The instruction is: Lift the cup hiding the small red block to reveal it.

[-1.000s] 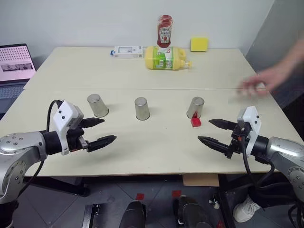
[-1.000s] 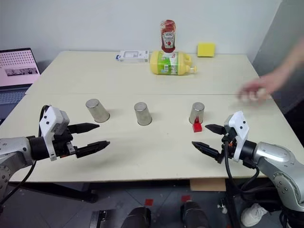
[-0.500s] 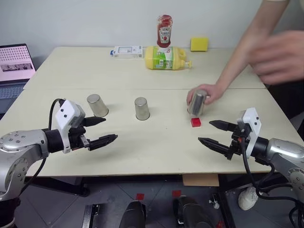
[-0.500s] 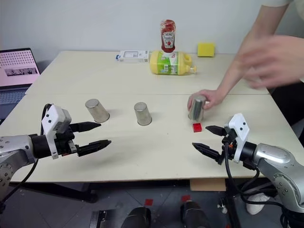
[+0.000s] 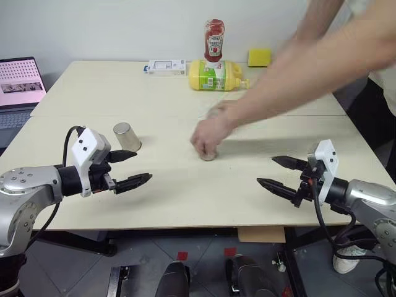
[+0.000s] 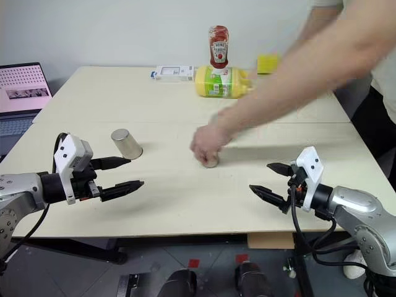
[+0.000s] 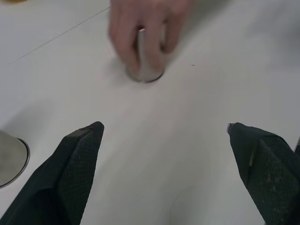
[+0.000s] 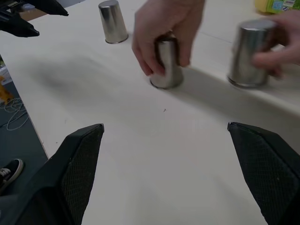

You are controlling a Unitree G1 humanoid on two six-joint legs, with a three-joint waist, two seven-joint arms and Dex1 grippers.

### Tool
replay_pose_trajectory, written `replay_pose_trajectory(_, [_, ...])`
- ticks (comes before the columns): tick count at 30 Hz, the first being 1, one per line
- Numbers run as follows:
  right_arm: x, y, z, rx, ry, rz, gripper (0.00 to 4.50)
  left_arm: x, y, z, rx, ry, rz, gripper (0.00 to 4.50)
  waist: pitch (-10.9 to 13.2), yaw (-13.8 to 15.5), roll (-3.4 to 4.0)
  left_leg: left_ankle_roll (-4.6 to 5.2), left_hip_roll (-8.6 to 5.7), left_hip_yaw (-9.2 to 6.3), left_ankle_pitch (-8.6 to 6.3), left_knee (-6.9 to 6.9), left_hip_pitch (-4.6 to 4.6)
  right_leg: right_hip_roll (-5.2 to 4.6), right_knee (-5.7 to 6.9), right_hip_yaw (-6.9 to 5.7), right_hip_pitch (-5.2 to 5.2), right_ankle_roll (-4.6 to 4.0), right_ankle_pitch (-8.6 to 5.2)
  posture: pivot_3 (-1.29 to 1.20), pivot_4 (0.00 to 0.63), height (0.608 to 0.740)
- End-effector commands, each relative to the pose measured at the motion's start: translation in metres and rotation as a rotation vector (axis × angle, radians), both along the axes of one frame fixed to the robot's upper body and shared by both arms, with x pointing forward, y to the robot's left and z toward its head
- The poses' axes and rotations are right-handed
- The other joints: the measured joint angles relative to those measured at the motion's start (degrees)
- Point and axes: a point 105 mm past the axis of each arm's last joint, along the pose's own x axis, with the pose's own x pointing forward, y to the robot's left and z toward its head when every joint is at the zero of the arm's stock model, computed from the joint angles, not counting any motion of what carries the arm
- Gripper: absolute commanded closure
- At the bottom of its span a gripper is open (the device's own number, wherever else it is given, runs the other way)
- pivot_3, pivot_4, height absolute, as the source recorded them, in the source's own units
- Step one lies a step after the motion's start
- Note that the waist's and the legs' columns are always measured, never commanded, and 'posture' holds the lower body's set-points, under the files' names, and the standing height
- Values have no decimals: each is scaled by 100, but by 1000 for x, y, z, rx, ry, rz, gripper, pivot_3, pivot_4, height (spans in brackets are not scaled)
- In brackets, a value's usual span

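The cup (image 8: pixel 166 63) that a person's hand (image 5: pixel 210 133) covers near the middle of the tabletop (image 5: pixel 185 192) stands mouth down, rim flat on the surface. A second cup (image 8: pixel 248 54) sits just beside it under the person's other hand (image 8: pixel 281 51), and a third cup (image 5: pixel 126 137) stands alone, well apart from the covered one on the robot's left. The small red block is under none that I can name; all three look alike, so which one hides it cannot be told.

These steel tumblers should be light, rigid and not fragile, but the polished tapered wall is likely slippery. A squeeze across the wider lower half, near the rim, then a straight lift, looks safest; pinching high on the narrow end may let it slide out.

The left pincer (image 5: pixel 135 168) hangs spread wide, holding nothing, near the lone cup and well apart from the covered one. The right pincer (image 5: pixel 278 172) also stands wide apart and empty, on the far side of the covered cup.

Beyond the covered cup lie a yellow bottle (image 5: pixel 213 75), a ketchup bottle (image 5: pixel 214 38) and a yellow sponge (image 5: pixel 259 57).
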Motion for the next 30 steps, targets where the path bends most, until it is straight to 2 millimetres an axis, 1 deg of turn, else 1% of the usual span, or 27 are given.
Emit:
replay_pose_trajectory(1, [-2,5,11,15,-55,24,22,0,-1,13,2,-49,-17,0,0,0,0,0,0,0,0,0,0,0,0,0,0,0,0,0,150,740])
replay_pose_trajectory(6, [-2,12,15,26,-67,51,22,4,-5,15,-43,-46,-10,0,0,0,0,0,0,0,0,0,0,0,0,-1,0,0,0,0,150,740])
replay_pose_trajectory(9, [-3,18,17,25,-69,73,22,11,-7,12,-41,-50,9,0,0,0,0,0,0,0,0,1,1,0,0,-1,0,2,1,0,150,740])
replay_pose_trajectory(11, [-4,23,18,19,-68,95,22,21,-4,9,-28,-58,58,0,0,1,0,0,0,-1,0,1,0,0,1,-1,1,2,1,0,150,740])
replay_pose_trajectory(14, [-5,30,18,6,-61,121,22,34,-7,7,-22,-75,93,0,0,1,0,0,-1,-3,0,1,-1,1,1,-2,1,3,2,0,150,740])
replay_pose_trajectory(19, [1,36,24,23,-47,119,22,54,-20,-1,-8,-95,112,0,-1,3,-1,0,-4,-2,0,3,-3,1,0,0,2,6,4,0,150,740])
replay_pose_trajectory(21, [3,39,25,18,-45,117,22,65,-27,-5,-5,-100,120,0,-1,4,-1,0,-3,-3,0,2,-4,1,0,-1,1,6,4,0,150,740])
replay_pose_trajectory(24, [3,42,25,7,-41,126,22,84,-34,-8,-1,-117,153,0,-1,10,-2,0,-3,-7,0,3,-6,1,1,-5,2,6,4,0,150,740])
replay_pose_trajectory(27, [2,44,25,3,-38,134,22,98,-40,-11,-4,-113,171,0,-2,10,-3,0,-4,-7,0,5,-9,1,1,-5,1,7,5,0,150,740])
replay_pose_trajectory(30, [2,44,24,0,-39,133,22,110,-52,-16,-16,-97,159,0,-2,11,-3,0,-5,-7,0,5,-10,1,1,-5,1,7,5,0,150,740])
